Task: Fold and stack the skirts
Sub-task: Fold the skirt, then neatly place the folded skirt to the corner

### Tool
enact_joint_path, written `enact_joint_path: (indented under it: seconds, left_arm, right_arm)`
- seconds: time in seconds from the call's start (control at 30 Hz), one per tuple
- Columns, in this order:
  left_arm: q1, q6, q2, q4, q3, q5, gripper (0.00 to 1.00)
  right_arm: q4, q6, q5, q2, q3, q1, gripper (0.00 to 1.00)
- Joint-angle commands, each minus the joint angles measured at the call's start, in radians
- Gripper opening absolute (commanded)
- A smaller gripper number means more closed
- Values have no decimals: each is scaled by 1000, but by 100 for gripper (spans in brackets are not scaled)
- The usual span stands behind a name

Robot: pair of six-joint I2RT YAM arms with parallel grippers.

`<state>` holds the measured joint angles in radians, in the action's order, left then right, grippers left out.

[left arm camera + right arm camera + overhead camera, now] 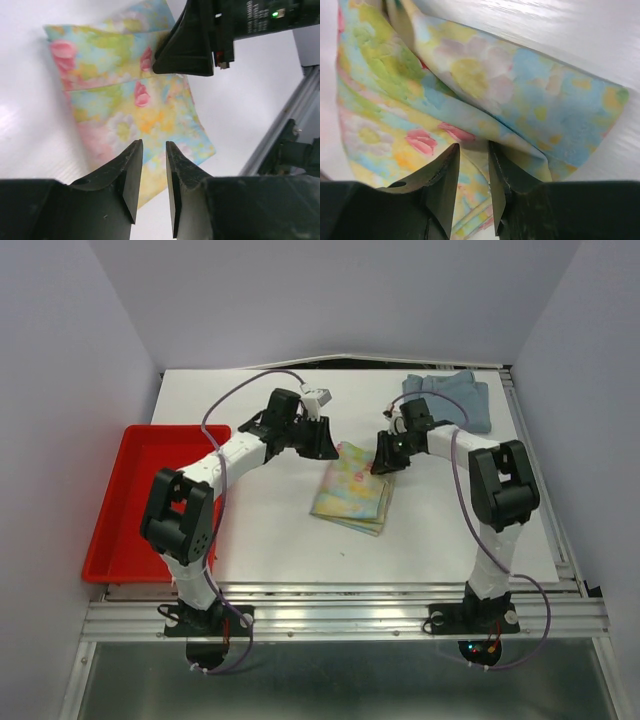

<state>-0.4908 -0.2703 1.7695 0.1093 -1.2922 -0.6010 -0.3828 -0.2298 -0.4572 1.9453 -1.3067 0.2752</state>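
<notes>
Closest to the left wrist lens, the fingers of the left gripper (154, 145) are seen held slightly apart. A narrow gap is left between them and nothing is caught in it. They are held over the floral skirt (125, 115).

Close to the right wrist lens, the right gripper (472, 147) is seen partly open around a raised fold of the same cloth, whose wrinkles are drawn in toward the jaws.

From above, the floral skirt is found near the middle of the table (280, 540). It is folded into a rough rectangle, with layered edges shown along its near side. Its long axis is laid from near to far, the far end leaned a little to the right. The left gripper is placed by its far left corner, the right gripper at its far right edge.

The denim skirt (455, 400) is laid at the far right corner of the table, its long axis set across from left to right, well apart from the floral one. A red tray (110, 570) is set at the table's left edge.
</notes>
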Motion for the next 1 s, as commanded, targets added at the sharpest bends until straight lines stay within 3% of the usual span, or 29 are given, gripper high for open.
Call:
enact_joint_path:
  seconds: [0.0,0.23,0.3,0.33,0.47,0.57,0.7,0.87,0.97]
  left_arm:
    - [18,215,-74,61,-44,122,37]
    - [92,364,-88,62,-87,155,42]
    - [132,381,-21,104,-187,170,47]
    - [144,381,37,116,-231,167,47]
    - [184,353,201,174,-428,165,47]
    - [189,338,321,181,-556,95,47]
    - [187,293,465,191,-714,-44,45]
    - [189,209,504,52,-662,-209,43]
    - [190,109,502,-62,-598,-155,43]
  right_arm:
    - [41,138,81,75,-147,-5,36]
    - [-97,437,-44,291,-543,51,47]
    - [-146,443,-83,320,-641,75,52]
    - [-143,429,-107,316,-661,75,60]
    - [-124,360,-124,219,-713,75,73]
    - [-100,314,-87,94,-659,75,79]
    - [-100,245,-58,-55,-490,75,78]
    - [-81,124,-202,-190,-223,64,63]
    - [-47,86,-245,-210,-76,64,58]
